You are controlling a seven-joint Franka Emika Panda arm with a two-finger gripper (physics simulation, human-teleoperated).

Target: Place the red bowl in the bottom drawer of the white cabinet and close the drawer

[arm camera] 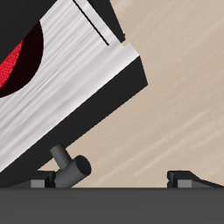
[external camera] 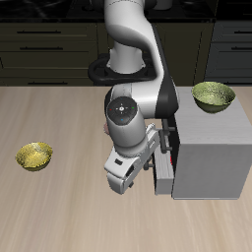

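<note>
Task status: the red bowl (arm camera: pixel 16 63) lies inside the bottom drawer (arm camera: pixel 79 96) of the white cabinet (external camera: pixel 209 148), seen as a red patch in a dark opening of the drawer in the wrist view; placing appears done. The drawer stands pulled out from the cabinet's face, its dark bar handle (arm camera: pixel 72 164) free; closing remains.

Hand (external camera: pixel 122 175): low in front of the cabinet's drawer side, close to the handle; fingertips (arm camera: pixel 182 178) spread wide apart, pinching nothing.

Olive-green bowl (external camera: pixel 214 95): on the cabinet's flat top.

Yellow bowl (external camera: pixel 34 156): well apart from the cabinet, across the arm from it.

Surface (external camera: pixel 59 118): light wood grain, otherwise bare around the cabinet.

Room: dark cabinets (external camera: pixel 49 44) with bar handles line the back, behind the white cabinet and the robot's base
</note>
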